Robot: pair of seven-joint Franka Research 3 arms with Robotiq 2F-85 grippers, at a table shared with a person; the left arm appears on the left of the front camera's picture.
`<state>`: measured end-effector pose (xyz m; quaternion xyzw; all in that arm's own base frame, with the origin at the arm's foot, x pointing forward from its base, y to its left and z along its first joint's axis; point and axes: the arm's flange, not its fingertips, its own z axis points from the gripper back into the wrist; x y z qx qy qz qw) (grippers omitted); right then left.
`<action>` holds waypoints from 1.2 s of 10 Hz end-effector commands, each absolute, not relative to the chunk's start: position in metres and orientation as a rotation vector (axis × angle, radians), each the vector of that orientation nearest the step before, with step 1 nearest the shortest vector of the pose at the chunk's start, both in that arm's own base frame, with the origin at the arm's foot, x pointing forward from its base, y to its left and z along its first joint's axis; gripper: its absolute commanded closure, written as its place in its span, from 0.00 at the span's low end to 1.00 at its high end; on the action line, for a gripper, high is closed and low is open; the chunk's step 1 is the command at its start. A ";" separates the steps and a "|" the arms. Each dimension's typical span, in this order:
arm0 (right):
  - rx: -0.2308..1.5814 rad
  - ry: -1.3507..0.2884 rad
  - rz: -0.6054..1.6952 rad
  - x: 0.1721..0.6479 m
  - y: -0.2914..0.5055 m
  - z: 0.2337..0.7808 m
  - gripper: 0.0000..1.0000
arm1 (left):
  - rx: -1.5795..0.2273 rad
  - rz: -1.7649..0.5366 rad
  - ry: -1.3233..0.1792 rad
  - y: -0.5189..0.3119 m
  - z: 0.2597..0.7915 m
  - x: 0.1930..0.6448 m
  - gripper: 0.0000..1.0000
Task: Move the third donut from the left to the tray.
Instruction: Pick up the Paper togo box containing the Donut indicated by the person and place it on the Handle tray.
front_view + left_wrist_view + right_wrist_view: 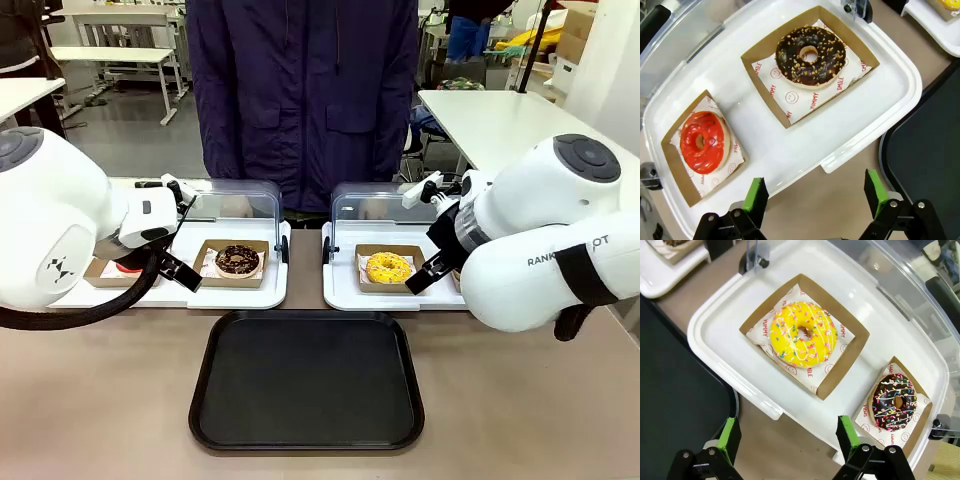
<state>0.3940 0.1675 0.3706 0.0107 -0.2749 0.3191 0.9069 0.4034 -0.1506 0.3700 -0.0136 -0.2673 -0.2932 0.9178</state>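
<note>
The third donut from the left point(388, 267) point(802, 334) has yellow icing with coloured sprinkles. It sits in a square brown holder point(852, 350) on the right white display tray point(340, 290) point(725, 330). My right gripper point(425, 278) point(788, 437) hovers open over that tray's near edge, just short of the donut and holding nothing. The black tray point(307, 380) point(675, 390) point(930, 150) lies empty at the table's front centre. My left gripper point(180, 270) point(815, 197) stands open above the near edge of the left white display tray point(200, 290) point(765, 145).
The left display tray carries a red-iced donut point(125, 266) point(704, 141) and a chocolate nut donut point(237, 259) point(810, 55). A chocolate sprinkle donut point(896, 401) sits beside the yellow one. Clear lids point(235, 200) stand raised behind. A person in a dark coat point(300, 90) stands opposite.
</note>
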 end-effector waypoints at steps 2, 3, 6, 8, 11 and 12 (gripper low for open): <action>0.022 -0.568 0.659 0.394 0.168 0.371 0.00 | -0.028 -0.603 -0.550 -0.151 0.370 0.403 0.00; 0.022 -0.568 0.659 0.394 0.168 0.371 0.00 | -0.028 -0.603 -0.550 -0.151 0.370 0.403 0.00; 0.022 -0.568 0.659 0.394 0.168 0.371 0.00 | -0.028 -0.603 -0.550 -0.151 0.370 0.403 0.00; 0.022 -0.568 0.659 0.394 0.168 0.371 0.00 | -0.028 -0.603 -0.550 -0.151 0.370 0.403 0.00; 0.021 -0.568 0.661 0.394 0.168 0.371 0.00 | -0.028 -0.603 -0.550 -0.151 0.370 0.403 0.00; 0.046 -0.580 0.658 0.401 0.156 0.400 0.00 | -0.061 -0.599 -0.563 -0.141 0.396 0.422 0.00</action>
